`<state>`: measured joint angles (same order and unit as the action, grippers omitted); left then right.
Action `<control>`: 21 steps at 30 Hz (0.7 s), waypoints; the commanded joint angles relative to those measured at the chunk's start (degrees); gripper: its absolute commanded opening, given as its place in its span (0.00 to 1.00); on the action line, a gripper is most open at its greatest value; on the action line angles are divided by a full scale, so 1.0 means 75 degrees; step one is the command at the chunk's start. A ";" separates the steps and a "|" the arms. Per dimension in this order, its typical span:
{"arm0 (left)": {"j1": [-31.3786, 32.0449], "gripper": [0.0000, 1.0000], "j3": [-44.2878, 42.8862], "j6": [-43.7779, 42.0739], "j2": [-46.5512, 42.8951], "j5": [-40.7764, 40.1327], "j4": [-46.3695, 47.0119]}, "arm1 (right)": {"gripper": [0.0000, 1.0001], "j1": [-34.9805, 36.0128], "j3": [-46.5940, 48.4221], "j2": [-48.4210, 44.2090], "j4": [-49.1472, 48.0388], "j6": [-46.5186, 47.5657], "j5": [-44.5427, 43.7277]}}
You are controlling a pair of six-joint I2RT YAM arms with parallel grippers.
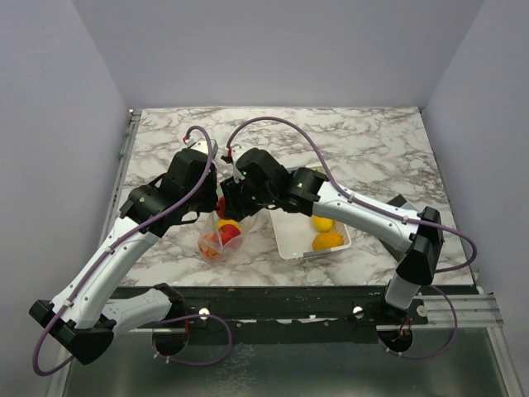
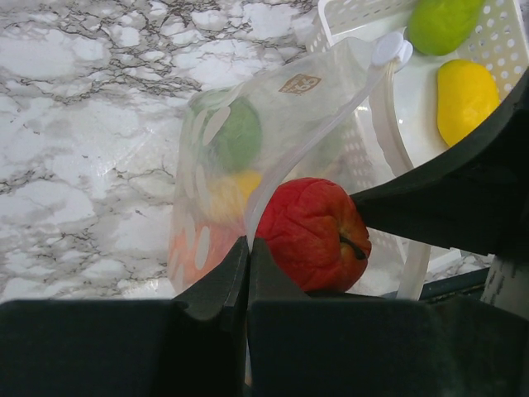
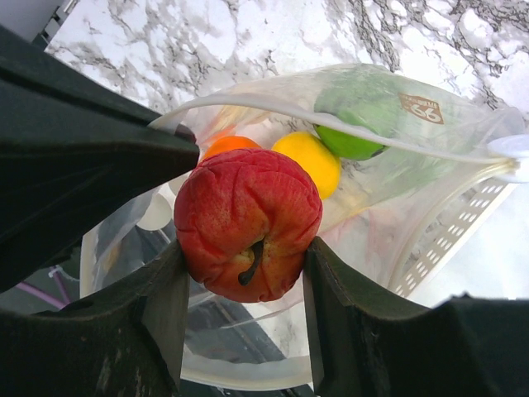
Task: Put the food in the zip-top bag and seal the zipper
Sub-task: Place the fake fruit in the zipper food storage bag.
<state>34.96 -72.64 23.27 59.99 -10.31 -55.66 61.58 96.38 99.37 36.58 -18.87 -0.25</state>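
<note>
The zip-top bag hangs open, and my left gripper is shut on its rim. The same bag shows in the top view between the two arms. My right gripper is shut on a red toy apple, holding it at the bag's mouth. In the left wrist view that apple sits just beside the pinched rim. Inside the bag lie an orange fruit, a yellow fruit and a green fruit. The zipper runs along the open mouth, with its white slider at the right end.
A white slotted basket stands right of the bag. It holds a yellow fruit and a light green fruit. Both arms crowd together above the bag. Marble tabletop stretches behind them.
</note>
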 commanded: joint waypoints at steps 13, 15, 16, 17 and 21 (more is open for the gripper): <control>0.0006 0.00 -0.0030 -0.0016 -0.0070 -0.0096 0.0056 | 0.79 0.0110 0.0048 0.0534 -0.0471 -0.0706 -0.0105; 0.0003 0.00 -0.0017 -0.0017 -0.0065 -0.0102 0.0057 | 0.85 0.0104 0.0004 0.0473 -0.0488 -0.0712 -0.0138; 0.0003 0.00 -0.0018 -0.0026 -0.0063 -0.0102 0.0061 | 0.87 0.0100 -0.0011 0.0438 -0.0502 -0.0707 -0.0151; 0.0009 0.00 -0.0015 -0.0030 -0.0064 -0.0111 0.0069 | 0.88 0.0099 -0.0031 0.0406 -0.0505 -0.0697 -0.0162; 0.0003 0.00 -0.0005 -0.0032 -0.0053 -0.0114 0.0082 | 0.89 0.0105 -0.0058 0.0229 -0.0463 -0.0694 -0.0272</control>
<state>34.94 -72.62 23.09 59.94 -10.92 -56.03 61.78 96.38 103.02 34.74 -24.01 -1.26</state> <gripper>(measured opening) 0.005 0.887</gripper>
